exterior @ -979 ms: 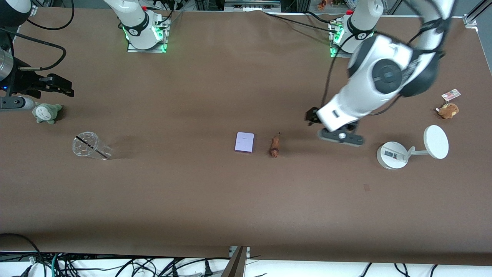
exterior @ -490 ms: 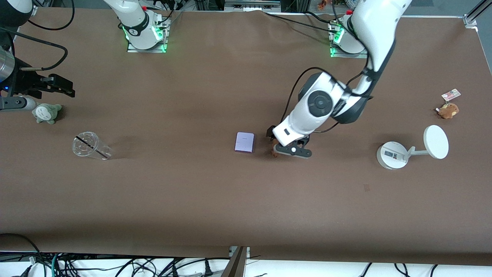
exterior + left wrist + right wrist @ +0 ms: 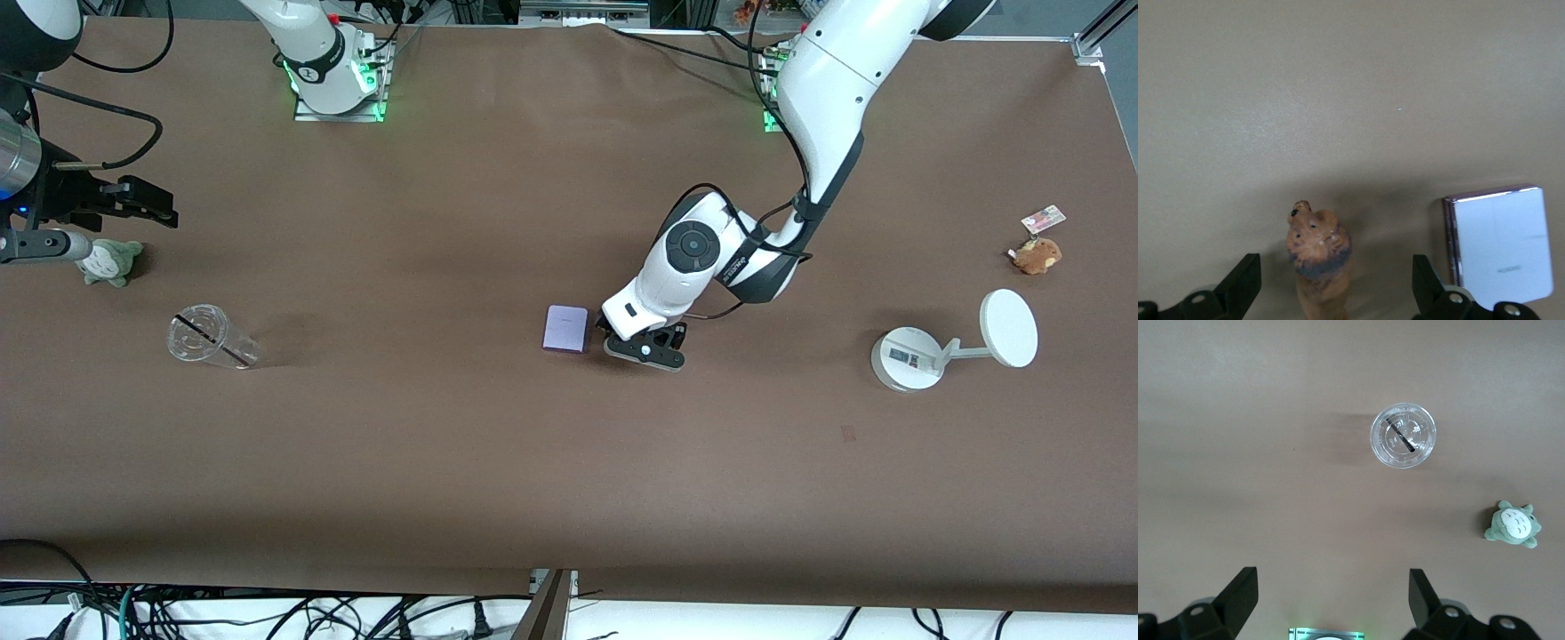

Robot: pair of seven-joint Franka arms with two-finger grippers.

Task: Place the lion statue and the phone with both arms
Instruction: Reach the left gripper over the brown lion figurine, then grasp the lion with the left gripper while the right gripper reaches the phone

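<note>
The lion statue (image 3: 1318, 257), orange-brown with a dark mane, lies on the brown table. In the left wrist view it sits between the fingers of my left gripper (image 3: 1335, 293), which is open and touches nothing. In the front view my left gripper (image 3: 642, 345) is low over the statue and hides it. The pale lavender phone (image 3: 565, 328) lies flat beside the statue, toward the right arm's end; it also shows in the left wrist view (image 3: 1501, 243). My right gripper (image 3: 142, 203) is open and empty, and waits over the table next to a plush toy; the right wrist view shows its fingers (image 3: 1238, 597) apart.
A clear plastic cup (image 3: 210, 337) stands upright near a grey-green plush toy (image 3: 108, 260) at the right arm's end. A white stand with a disc (image 3: 916, 356), a small teddy-like toy (image 3: 1037, 255) and a card (image 3: 1043, 218) are at the left arm's end.
My left arm has swung from beside the white stand toward the phone and come down over the lion statue, fingers open. The right arm has barely moved.
</note>
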